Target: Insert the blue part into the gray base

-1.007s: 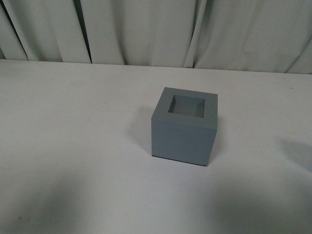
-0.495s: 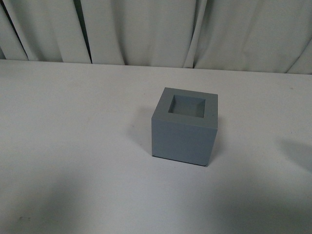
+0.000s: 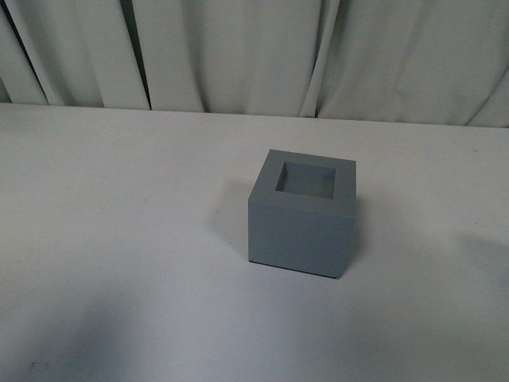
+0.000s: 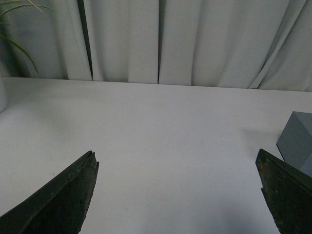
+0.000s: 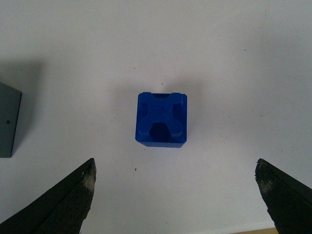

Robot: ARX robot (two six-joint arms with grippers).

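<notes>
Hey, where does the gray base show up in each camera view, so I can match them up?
Front view: gray base near the middle, whole, recess empty.
Left wrist view: only a corner, cut off at the picture's edge.
Right wrist view: a sliver at the edge, apart from the blue part.
Shared landmark: the white table under it in all three.

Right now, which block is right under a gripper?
The blue part, centred below the open right gripper; the gray base only shows at that wrist view's edge.
</notes>
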